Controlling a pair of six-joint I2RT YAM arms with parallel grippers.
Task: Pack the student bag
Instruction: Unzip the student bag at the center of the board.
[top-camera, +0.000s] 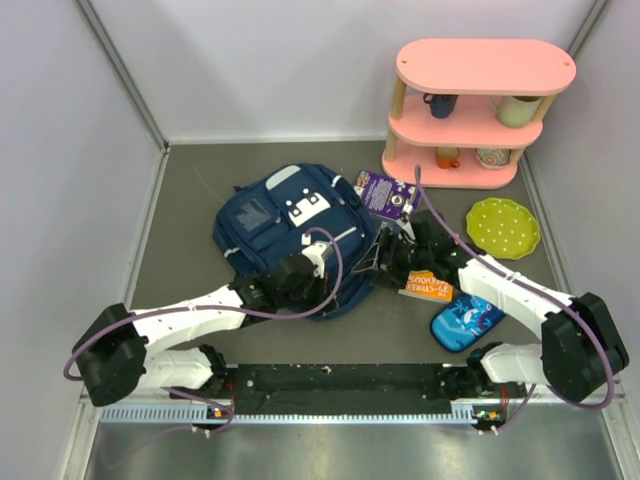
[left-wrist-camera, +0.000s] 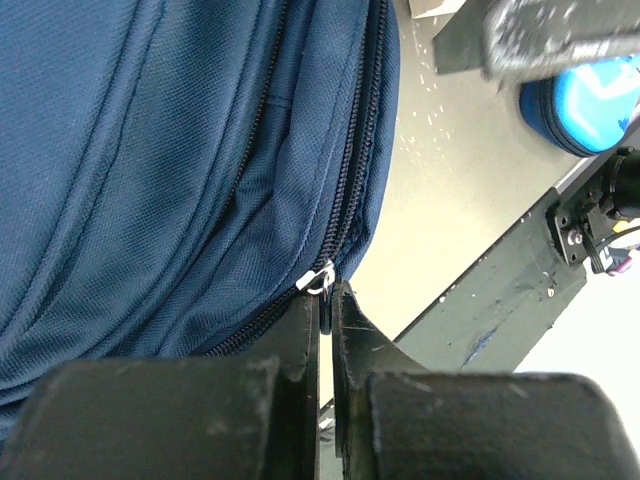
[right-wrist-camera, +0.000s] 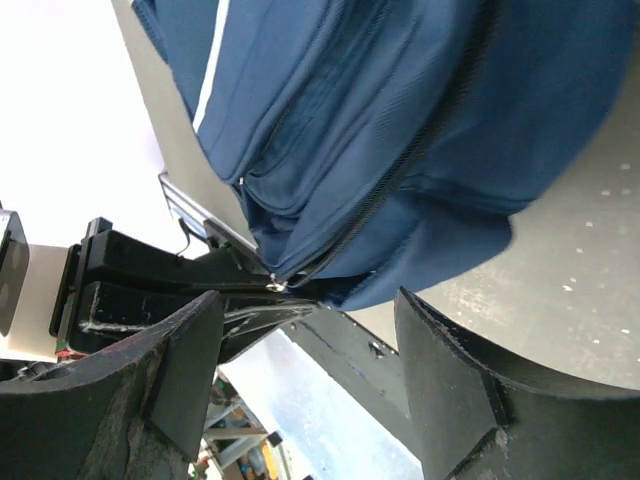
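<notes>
Navy woven-fabric student bag lay flat on the speckled grey tabletop, centre-left. Its coarse zip was closed where visible, the contents hidden. Left gripper was pinched narrow on the small silver zipper pull. Right gripper stood wide, holding nothing, just beside the bag's rounded edge.

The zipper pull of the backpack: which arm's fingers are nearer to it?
Left. The left fingers are shut on the zipper pull; the right fingers stand open beside the backpack, apart from the pull.
</notes>
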